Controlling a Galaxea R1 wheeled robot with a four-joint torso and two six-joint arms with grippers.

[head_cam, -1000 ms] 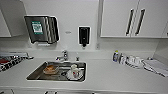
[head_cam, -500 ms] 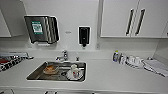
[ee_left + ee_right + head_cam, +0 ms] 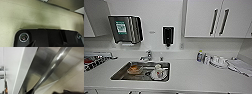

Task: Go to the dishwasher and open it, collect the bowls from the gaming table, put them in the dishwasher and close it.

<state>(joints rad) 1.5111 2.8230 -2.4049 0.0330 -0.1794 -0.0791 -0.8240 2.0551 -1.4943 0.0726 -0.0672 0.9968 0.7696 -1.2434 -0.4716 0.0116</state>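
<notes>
From the head camera, running left to right along the white desk (image 3: 189, 75): a dish rack (image 3: 94, 62), a paper towel dispenser (image 3: 125, 29) on the wall, the steel sink (image 3: 119, 74) with crockery in it, a dark soap dispenser (image 3: 168, 35), some bottles (image 3: 199, 56), and white cupboard doors (image 3: 204, 17) with dark handles above.

The dishwasher (image 3: 37, 68) sits below desk level. The right wrist camera is close to its grey metal front, with pale speckled floor (image 3: 76, 83) beside it. A polished bar handle (image 3: 53, 67) stands off the panel, and its long axis follows the long white edge next to it. That probably means the bar lies level along the top of the door and the front faces out toward the robot.

I judge the door to be rigid and fairly heavy, probably hinged low so that it swings out and down. The bar is hard, smooth and likely slippery. The safest hold would be wrapped fully around it near the middle, so the door comes away evenly without twisting.

The right end effector (image 3: 30, 91) is a dark tip near one end of the bar. Whether it is apart, together or touching the bar, I cannot tell. The left end effector (image 3: 31, 44) hangs over bare floor, and its state is just as unclear.
</notes>
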